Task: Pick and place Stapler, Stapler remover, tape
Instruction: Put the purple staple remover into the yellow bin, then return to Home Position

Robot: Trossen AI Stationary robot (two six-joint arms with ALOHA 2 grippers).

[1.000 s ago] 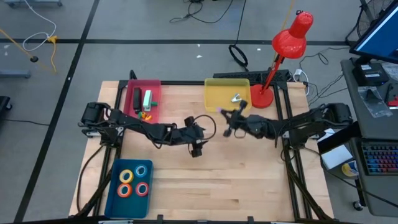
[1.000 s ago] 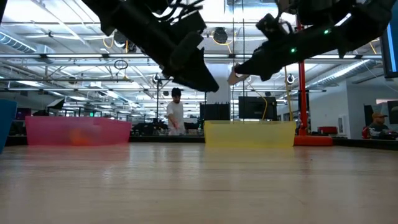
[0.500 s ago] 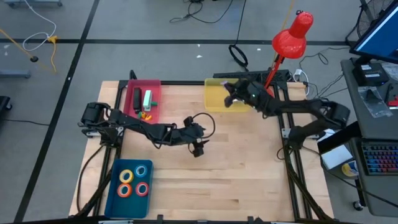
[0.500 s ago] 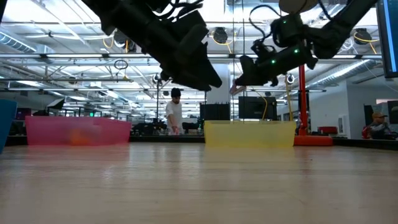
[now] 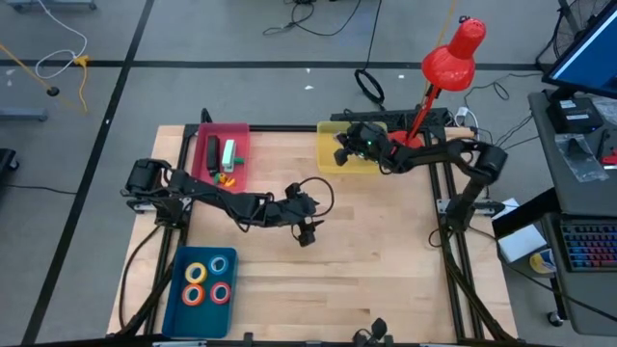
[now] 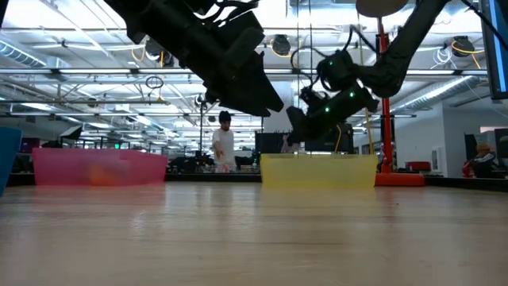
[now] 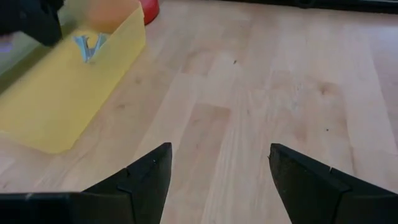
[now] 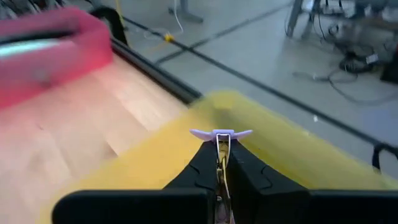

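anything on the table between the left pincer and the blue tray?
Nothing: in the high view, only bare wood lies between the left pincer and the blue tray.

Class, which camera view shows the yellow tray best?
The high view: the yellow tray shows from above, partly covered by the right arm. The low view shows only its front wall; the left wrist view one corner; the right wrist view blurs it.

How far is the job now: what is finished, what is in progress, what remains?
Done, apparently: four tape rolls in the blue tray, a stapler in the pink tray, one staple remover in the yellow tray. In hand: right gripper holds a small lilac item over that tray. Left gripper waits open, mid-table.
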